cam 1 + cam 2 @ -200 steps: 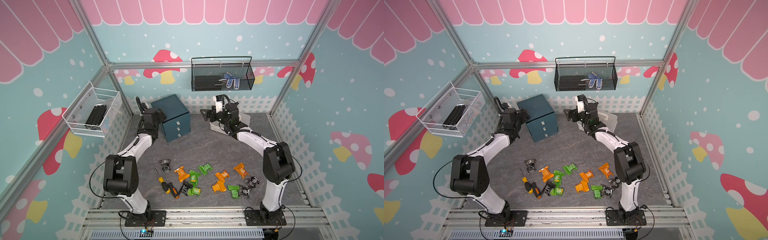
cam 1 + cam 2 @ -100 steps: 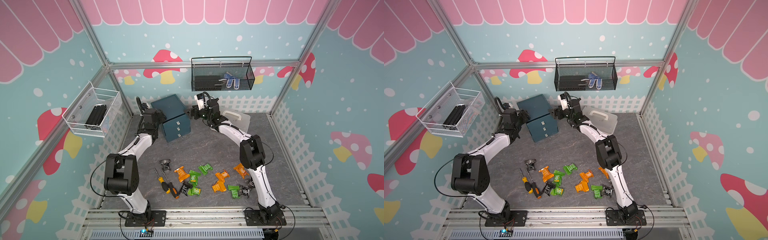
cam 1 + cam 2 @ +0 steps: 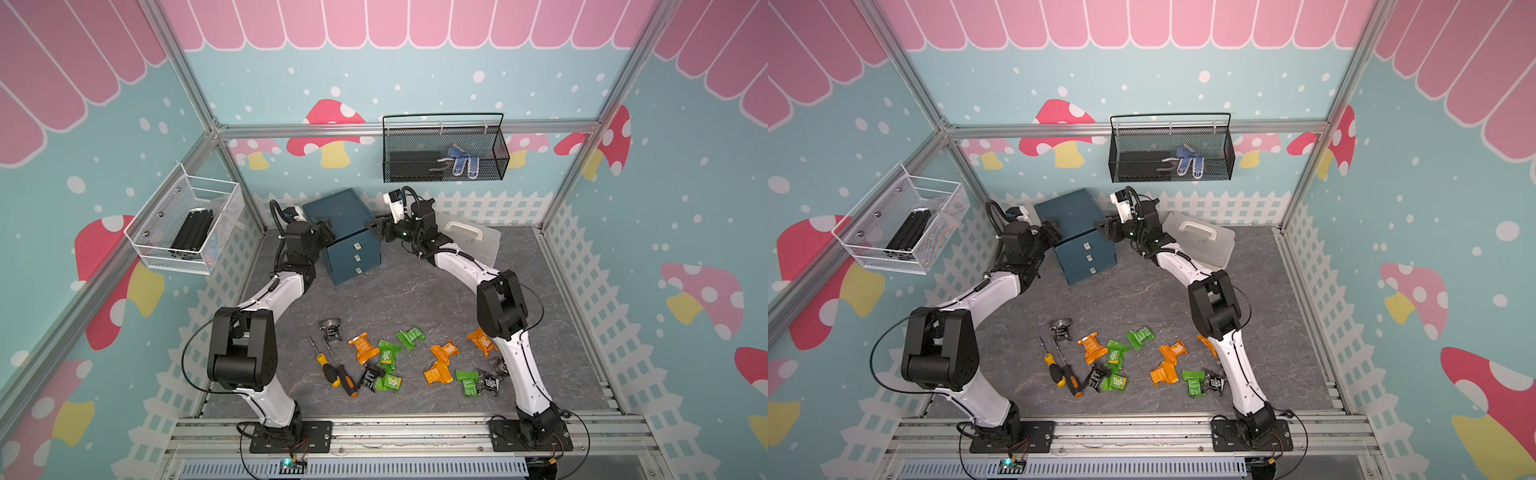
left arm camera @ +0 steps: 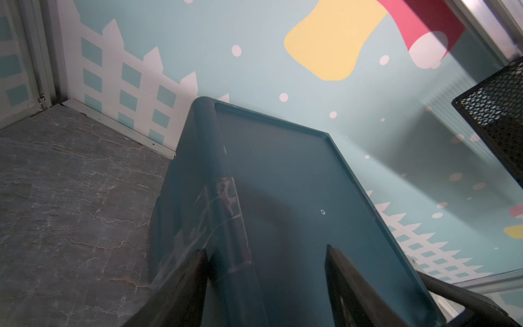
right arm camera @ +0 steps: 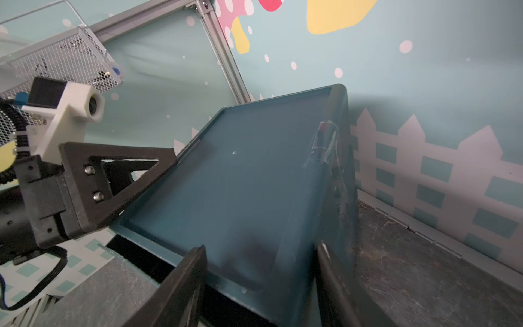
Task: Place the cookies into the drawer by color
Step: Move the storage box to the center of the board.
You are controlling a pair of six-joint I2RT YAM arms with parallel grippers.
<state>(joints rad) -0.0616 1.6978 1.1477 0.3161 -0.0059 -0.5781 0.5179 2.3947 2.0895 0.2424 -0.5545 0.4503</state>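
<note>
Since a second ago: right gripper (image 3: 376, 228) has swung off the grey case (image 3: 478, 243) onto the drawer (image 3: 345, 220); left gripper (image 3: 328, 232) stays put.

Both claws are apart. Right straddles the drawer's upper right edge, left its upper left edge. Contact unclear.

The drawer stands at the back by the fence-print wall (image 3: 498, 205). The cookies (image 3: 361, 347) lie scattered on the grey marbled floor (image 3: 415, 299), near the front, well apart from the drawer.

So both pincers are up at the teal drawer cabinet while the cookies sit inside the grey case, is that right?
Not quite. Both top views show the cookies lying loose on the table at the front, not inside the grey case. The left pincer and right pincer are indeed at the drawer cabinet.
</note>
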